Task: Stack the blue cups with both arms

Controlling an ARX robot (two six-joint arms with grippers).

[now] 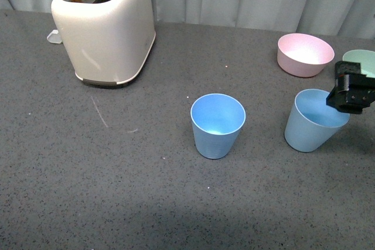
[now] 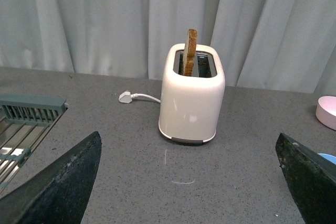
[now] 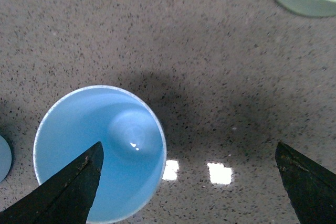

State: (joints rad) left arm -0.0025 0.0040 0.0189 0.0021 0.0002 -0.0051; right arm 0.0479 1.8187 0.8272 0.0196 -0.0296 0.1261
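On the right of the bench (image 1: 146, 203), one light blue tapered plastic cup (image 1: 313, 122) stands mouth up beneath the right arm (image 1: 351, 93), whose jaws are spread wide: one over its mouth, one outside its wall. Its twin (image 1: 218, 126) stands well apart at centre. The left arm (image 2: 52, 192) has its jaws spread too, away from both.
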